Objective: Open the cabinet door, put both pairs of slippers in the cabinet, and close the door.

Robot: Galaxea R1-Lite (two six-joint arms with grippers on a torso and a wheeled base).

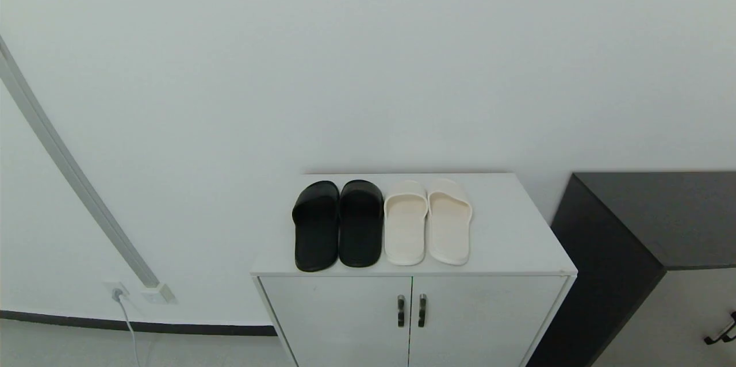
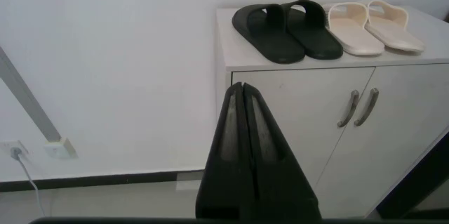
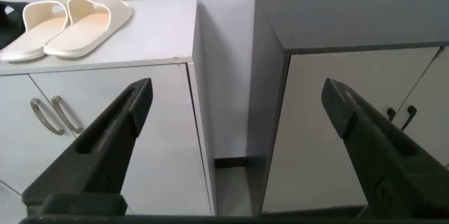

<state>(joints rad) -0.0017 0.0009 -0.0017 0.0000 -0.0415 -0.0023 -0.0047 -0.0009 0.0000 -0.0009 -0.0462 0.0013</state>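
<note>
Both pairs sit on top of the white cabinet (image 1: 517, 240), toes to the wall. The black slippers (image 1: 338, 223) are on the robot's left and the cream slippers (image 1: 428, 221) are right up against them on the right. Both doors are closed, so nothing's gone inside yet.

The left-door handle (image 1: 401, 310) and right-door handle (image 1: 422, 309) are slim vertical bars just beside each other at the centre seam. They stand off the door face, so a finger can probably hook behind one. The doors look like light board and should swing easily, but the pull has to follow the hinge arc or the grip will likely slip.

The slippers look like moulded foam or rubber: light, bendy, a bit grippy, not fragile at all. Best bet is pinching the toe strap or the side of the sole. Grabbing just the heel end would probably make one flop.

The left gripper (image 2: 243, 92) has its fingers pressed flat together, holding nothing, off the cabinet's left front corner. The right gripper (image 3: 237, 90) is spread wide with nothing in it, facing the gap between the white cabinet and the dark cabinet (image 1: 632, 223).
</note>
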